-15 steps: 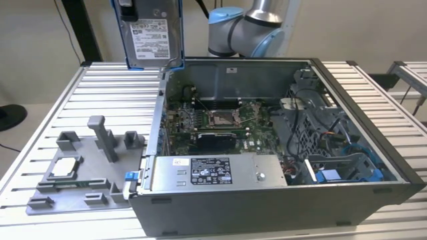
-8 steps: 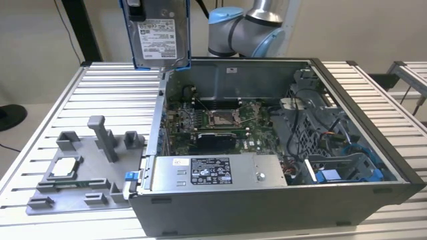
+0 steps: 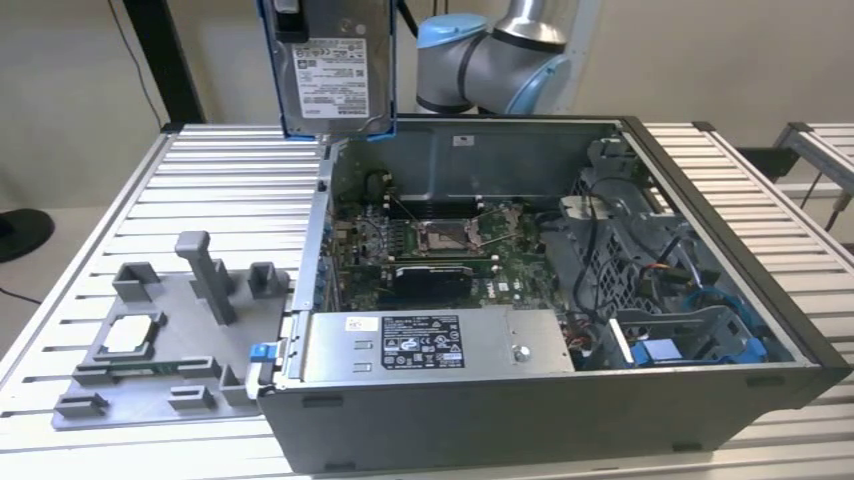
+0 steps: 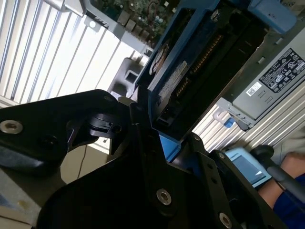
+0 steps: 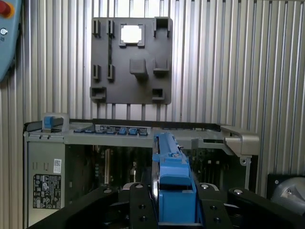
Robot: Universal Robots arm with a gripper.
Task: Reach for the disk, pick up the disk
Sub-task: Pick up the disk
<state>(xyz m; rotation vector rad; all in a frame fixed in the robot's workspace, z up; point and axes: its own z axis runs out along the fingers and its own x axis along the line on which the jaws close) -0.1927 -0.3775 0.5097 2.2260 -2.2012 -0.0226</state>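
Observation:
The disk (image 3: 335,72), a silver-grey drive with a white label in a blue bracket, hangs upright in the air above the back left corner of the open computer case (image 3: 721,400) in the exterior view. My gripper (image 3: 291,14) holds it from above. In both wrist views the black fingers (image 5: 138,202) clamp the blue bracket (image 5: 171,183) from either side. In the second wrist view the disk (image 4: 190,62) reaches away from my gripper (image 4: 159,138), which is shut on it.
A grey fixture plate (image 3: 147,340) with pegs and a small square chip (image 3: 130,332) lies on the slatted table at the exterior view's left. A long grey box with a sticker (image 3: 427,345) sits in the case front. A person's arm (image 4: 281,188) is nearby.

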